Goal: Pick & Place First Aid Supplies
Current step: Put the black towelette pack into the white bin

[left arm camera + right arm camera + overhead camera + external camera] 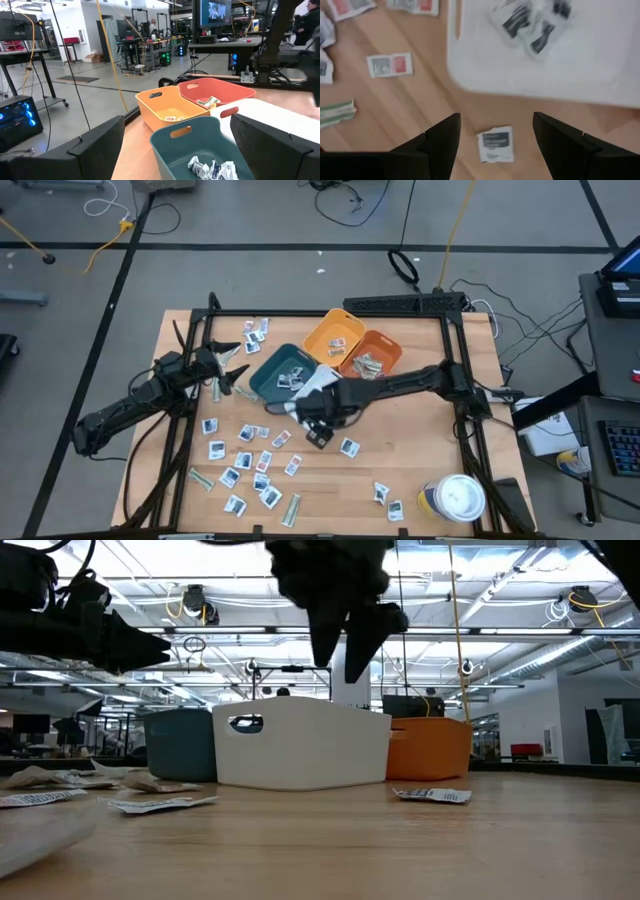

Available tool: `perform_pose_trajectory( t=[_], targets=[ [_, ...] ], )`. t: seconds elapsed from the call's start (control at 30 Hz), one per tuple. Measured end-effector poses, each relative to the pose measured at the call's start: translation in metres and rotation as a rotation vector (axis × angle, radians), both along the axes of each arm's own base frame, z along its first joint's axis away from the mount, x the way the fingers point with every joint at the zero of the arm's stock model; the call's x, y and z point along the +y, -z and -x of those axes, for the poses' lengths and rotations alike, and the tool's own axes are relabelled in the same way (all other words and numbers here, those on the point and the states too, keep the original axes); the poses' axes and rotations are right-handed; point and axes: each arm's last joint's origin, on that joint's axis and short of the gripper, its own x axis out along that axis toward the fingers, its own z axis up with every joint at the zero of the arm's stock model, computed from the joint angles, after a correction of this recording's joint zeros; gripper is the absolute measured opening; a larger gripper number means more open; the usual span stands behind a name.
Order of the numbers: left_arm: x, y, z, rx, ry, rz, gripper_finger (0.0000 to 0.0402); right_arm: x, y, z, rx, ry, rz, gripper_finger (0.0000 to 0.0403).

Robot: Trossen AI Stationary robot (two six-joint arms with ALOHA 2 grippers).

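A: What can go wrong from here?

B: My right tool (492, 137) hangs above one white packet (495, 144) that lies flat on the counter (410, 105), just beside the white bin (545, 55). The packet is thin; I think my fingers can slide over it or push it against the bin wall.

A: And the tool itself?

B: It is partly spread and holds nothing. My left tool (177, 142) is fully spread, also empty, near the teal bin (195, 150). Many packets lie scattered near the white bin.
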Motion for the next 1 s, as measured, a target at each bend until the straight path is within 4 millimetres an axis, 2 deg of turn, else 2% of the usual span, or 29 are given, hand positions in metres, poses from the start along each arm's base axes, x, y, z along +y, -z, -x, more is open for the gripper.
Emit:
perform_pose_trajectory(
  t=[0.23, 0.5, 0.63, 1.0],
  targets=[
    [0.000, 0.000, 0.000, 0.000, 0.000, 0.000, 0.0367, 0.021, -0.004, 0.037, -0.031, -0.004, 0.012, 0.0242],
    [0.000, 0.000, 0.000, 0.000, 0.000, 0.000, 0.0367, 0.035, 0.006, 0.070, -0.052, -0.008, -0.007, 0.0242],
    [0.000, 0.000, 0.000, 0.001, 0.000, 0.000, 0.0367, 0.040, 0.021, 0.075, -0.020, -0.071, 0.012, 0.0242],
    [0.000, 0.000, 0.000, 0.000, 0.000, 0.000, 0.0367, 0.047, 0.070, 0.087, 0.002, -0.101, 0.048, 0.0242]
  ],
)
